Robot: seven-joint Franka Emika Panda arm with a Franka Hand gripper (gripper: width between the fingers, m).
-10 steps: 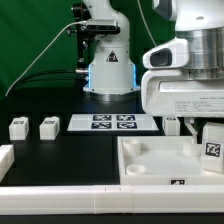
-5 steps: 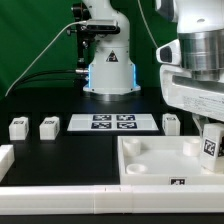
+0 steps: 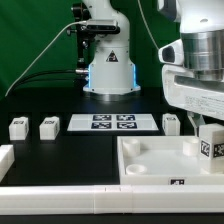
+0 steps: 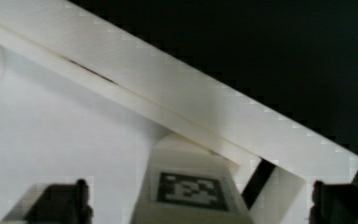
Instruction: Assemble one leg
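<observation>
Matte black tabletop [image 3: 60,150] — pincer [image 4: 163,200] open around blocky white leg [image 3: 211,146] in smooth tray [image 3: 150,163].

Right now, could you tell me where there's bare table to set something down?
Bare black table lies between the two loose legs and the front white rail. It is crowded at the exterior view's right: the open gripper is around a leg in the tray.

From here I see smooth white plastic on the leg [image 3: 210,146] and the tray-like piece [image 3: 150,165], a matt black table [image 3: 60,150], and a flat, paper-like marker board [image 3: 112,122].
</observation>
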